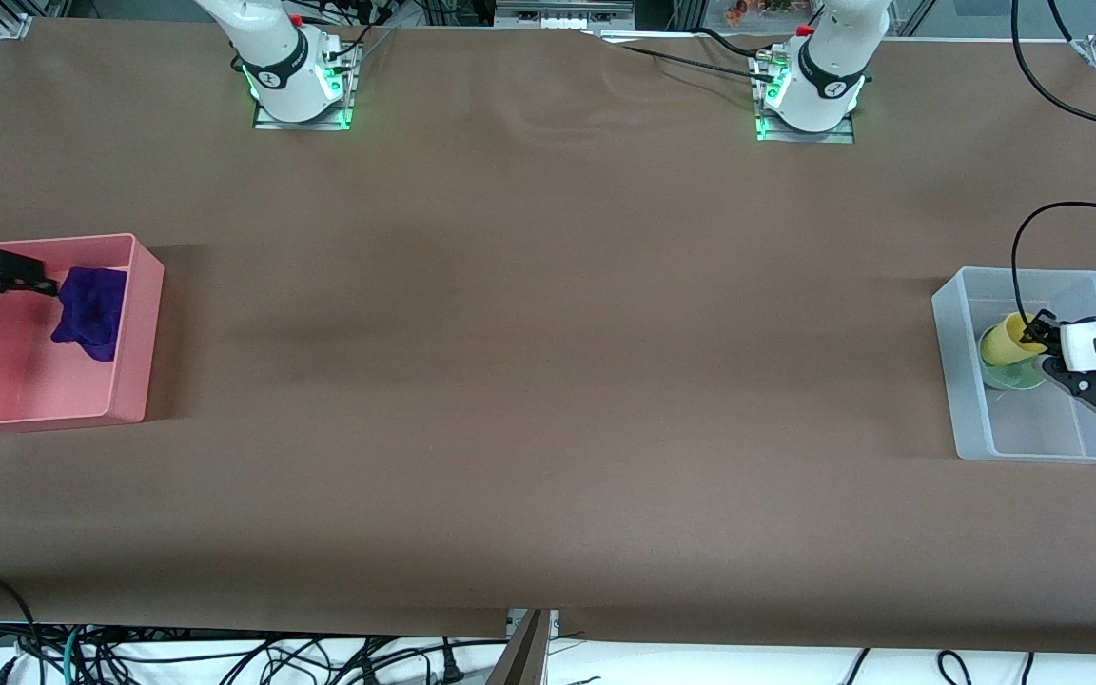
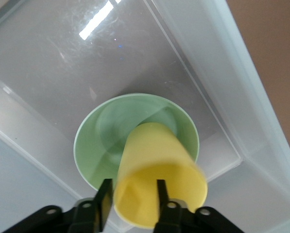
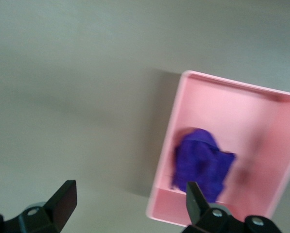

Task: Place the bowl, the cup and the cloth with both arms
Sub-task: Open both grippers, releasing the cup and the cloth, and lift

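Cup (image 2: 157,182), yellow and tilted, sits with its rim loose between the left gripper's opening fingers, in the green bowl (image 2: 106,141) in the clear bin (image 1: 962,362) at frame right, while the right gripper (image 3: 127,201) hangs wide open and empty above the pink bin (image 1: 134,333) holding the purple cloth (image 1: 91,309) at frame left.

No readable text, labels, brand names or numbers anywhere. Only marks: a small round black-on-white emblem on each arm base (image 1: 293,71) (image 1: 819,90), too small to make out. Bins, cup, bowl and cloth carry no print.
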`<state>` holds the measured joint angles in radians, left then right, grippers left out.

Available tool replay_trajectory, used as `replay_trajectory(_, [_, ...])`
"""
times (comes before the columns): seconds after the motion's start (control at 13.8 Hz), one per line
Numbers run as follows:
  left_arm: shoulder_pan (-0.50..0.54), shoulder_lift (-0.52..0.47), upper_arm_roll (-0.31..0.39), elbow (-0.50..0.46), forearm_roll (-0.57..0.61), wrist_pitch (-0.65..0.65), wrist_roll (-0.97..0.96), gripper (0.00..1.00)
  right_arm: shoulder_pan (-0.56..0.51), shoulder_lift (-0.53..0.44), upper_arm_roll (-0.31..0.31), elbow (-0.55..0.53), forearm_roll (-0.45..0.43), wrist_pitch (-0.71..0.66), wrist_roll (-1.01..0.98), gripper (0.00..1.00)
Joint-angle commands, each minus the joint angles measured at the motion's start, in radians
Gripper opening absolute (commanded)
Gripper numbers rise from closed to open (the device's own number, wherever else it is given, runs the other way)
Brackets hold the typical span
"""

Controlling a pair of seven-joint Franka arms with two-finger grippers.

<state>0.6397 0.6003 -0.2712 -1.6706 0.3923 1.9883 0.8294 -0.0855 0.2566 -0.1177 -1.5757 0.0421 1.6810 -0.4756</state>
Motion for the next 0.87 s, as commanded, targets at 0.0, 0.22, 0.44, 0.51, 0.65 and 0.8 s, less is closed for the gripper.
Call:
replay_trajectory(0.0, [-0.006, -0.046, -0.014, 0.011, 0.01, -0.049, 0.008, 1.0, -0.01, -0.04, 0.114, 0.003, -0.007, -0.041, 0.211, 0.99])
replay_trajectory(0.22, [-0.008, -0.144, -0.092, 0.063, -0.003, -0.248, 0.007, 1.0, -0.01, -0.077, 0.162, 0.003, -0.002, -0.098, 0.224, 0.99])
replay_trajectory(0.44, [-0.009, -0.206, -0.195, 0.164, -0.079, -0.478, -0.021, 1.0, -0.005, -0.123, 0.184, 0.006, -0.03, -0.112, 0.223, 0.99])
replay_trajectory(0.51, [-0.009, -0.211, -0.235, 0.196, -0.099, -0.532, -0.053, 1.0, -0.004, -0.141, 0.185, 0.006, -0.054, -0.127, 0.222, 0.99])
replay_trajectory(0.65, [-0.009, -0.212, -0.304, 0.248, -0.153, -0.621, -0.155, 1.0, -0.002, -0.163, 0.185, 0.029, -0.073, -0.15, 0.222, 0.99])
replay_trajectory(0.8, [-0.009, -0.235, -0.37, 0.258, -0.181, -0.666, -0.296, 1.0, -0.003, -0.168, 0.181, 0.078, -0.077, -0.143, 0.224, 0.99])
